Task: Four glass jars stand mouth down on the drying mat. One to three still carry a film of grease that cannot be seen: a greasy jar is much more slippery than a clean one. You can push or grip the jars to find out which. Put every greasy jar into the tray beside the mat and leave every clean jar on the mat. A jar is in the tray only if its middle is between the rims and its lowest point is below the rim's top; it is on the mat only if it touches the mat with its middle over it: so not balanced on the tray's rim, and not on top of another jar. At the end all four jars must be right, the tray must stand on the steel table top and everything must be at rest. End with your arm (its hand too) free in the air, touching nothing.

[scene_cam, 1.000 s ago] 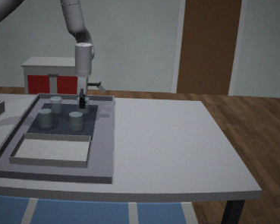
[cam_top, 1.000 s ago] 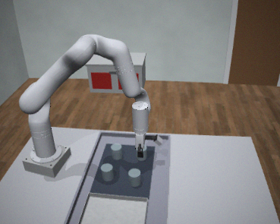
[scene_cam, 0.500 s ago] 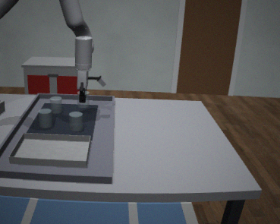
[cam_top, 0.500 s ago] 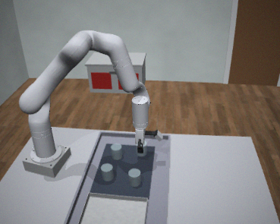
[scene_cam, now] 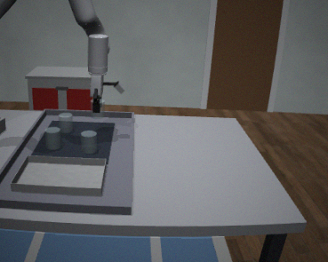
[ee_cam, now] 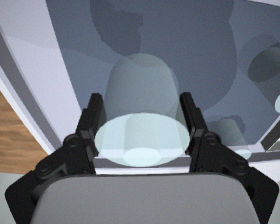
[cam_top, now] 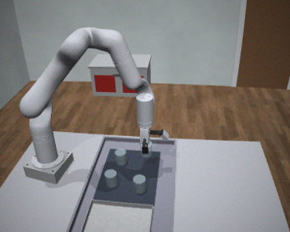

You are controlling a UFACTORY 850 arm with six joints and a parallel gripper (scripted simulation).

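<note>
My gripper (cam_top: 145, 149) (scene_cam: 97, 107) (ee_cam: 141, 105) is shut on a pale glass jar (cam_top: 148, 145) (scene_cam: 100, 108) (ee_cam: 142, 137), mouth down and upright, held a little above the back right of the dark mat (cam_top: 125, 197) (scene_cam: 106, 137) (ee_cam: 70, 30). Three other jars stand mouth down on the mat: a back left jar (cam_top: 120, 156) (scene_cam: 65, 123), a front left jar (cam_top: 111, 178) (scene_cam: 53, 138) and a front right jar (cam_top: 139, 184) (scene_cam: 89, 142). The shallow tray (cam_top: 123, 203) (scene_cam: 55, 188) lies in front of the mat and holds no jar. Grease cannot be seen.
The steel table top (cam_top: 164, 204) (scene_cam: 122, 181) has raised edges at the left and back. The white table (cam_top: 218, 180) (scene_cam: 202, 172) extends to the right. A cabinet (cam_top: 121, 60) (scene_cam: 60, 72) stands on the floor behind.
</note>
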